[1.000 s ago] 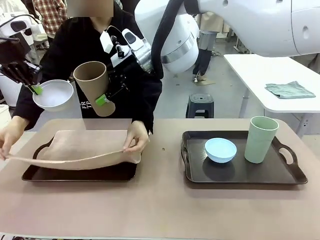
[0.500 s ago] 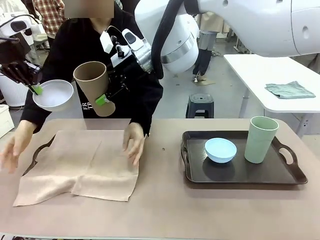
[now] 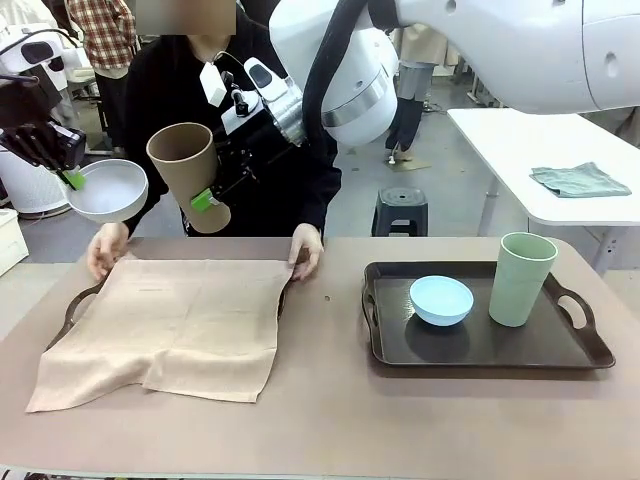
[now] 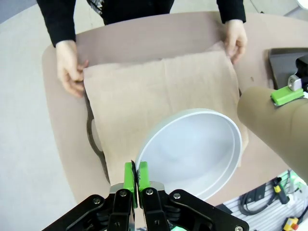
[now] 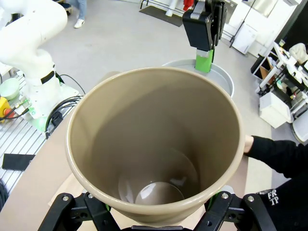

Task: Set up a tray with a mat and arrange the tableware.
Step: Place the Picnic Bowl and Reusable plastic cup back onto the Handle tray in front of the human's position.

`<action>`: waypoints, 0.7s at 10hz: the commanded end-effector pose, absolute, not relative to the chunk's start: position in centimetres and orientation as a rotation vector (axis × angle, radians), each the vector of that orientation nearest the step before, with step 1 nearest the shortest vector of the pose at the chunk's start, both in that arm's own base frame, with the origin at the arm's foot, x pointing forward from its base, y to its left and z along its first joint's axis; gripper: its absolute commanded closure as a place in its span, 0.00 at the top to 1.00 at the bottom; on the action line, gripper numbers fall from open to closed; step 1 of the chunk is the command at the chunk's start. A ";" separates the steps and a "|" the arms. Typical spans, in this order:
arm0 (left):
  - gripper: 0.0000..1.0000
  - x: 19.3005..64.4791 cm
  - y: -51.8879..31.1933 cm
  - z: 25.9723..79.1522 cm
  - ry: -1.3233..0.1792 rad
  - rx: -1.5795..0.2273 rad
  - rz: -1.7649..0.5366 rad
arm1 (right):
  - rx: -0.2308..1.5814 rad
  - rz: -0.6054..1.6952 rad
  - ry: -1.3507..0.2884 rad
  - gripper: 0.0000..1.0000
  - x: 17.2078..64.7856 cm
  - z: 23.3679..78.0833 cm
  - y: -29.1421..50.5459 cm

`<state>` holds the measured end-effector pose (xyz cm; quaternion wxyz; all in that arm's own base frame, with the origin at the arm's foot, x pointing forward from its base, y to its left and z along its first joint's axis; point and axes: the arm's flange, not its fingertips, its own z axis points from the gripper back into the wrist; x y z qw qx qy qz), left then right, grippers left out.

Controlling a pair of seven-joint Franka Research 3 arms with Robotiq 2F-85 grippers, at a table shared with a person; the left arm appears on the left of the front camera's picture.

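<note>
Item, mat point(image 3: 170, 325): a second ago held up by the person above the left tray point(image 3: 72, 310), now lying spread and mostly flat over it, its near edge spilling onto the table point(image 3: 330, 420). One hand point(image 3: 106, 248) rests at a far corner and the other hand point(image 3: 305, 248) at the opposite far corner, apparently squaring the cloth. Judgement: the mat step is close to done, though the overhang suggests it is not yet seated within the rim; tableware can follow once the hands clear. Item, left gripper point(image 3: 70, 178): clamped on the rim of the white bowl point(image 3: 108, 190), carried in the air above the tray's left end. From its wrist camera the pads point(image 4: 129, 179) pinch the rim with the bowl over the mat. Item, right gripper point(image 3: 205, 200): gripping the tan cup point(image 3: 187, 170), tilted and aloft above the tray's far side. Item, right tray point(image 3: 470, 345): blue bowl point(image 3: 441, 298) and green cup point(image 3: 522, 278) standing on it, just beside each other. Obscured: the left tray is almost wholly under the mat, with little but its left handle showing. The right wrist camera sees into the cup's mouth, which hides that gripper's fingertips. Whether the mat's far edge lies inside the tray cannot be told.
</note>
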<state>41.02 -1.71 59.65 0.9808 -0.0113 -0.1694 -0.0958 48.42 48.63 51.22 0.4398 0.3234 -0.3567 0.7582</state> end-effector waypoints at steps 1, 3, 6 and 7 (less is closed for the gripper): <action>0.00 41.0 -1.5 59.8 -0.358 -0.024 -0.213 | 0.825 1.882 -0.900 0.00 48.3 51.2 48.4; 0.00 41.0 -1.5 59.8 -0.358 -0.024 -0.213 | 0.825 1.882 -0.900 0.00 48.3 51.2 48.4; 0.04 41.3 -1.1 58.3 -0.326 -0.068 -0.256 | 0.817 1.925 -0.920 0.85 49.0 49.8 48.4; 0.04 41.8 -0.5 57.0 -0.314 -0.085 -0.273 | 0.837 1.926 -0.906 0.85 49.8 48.4 48.2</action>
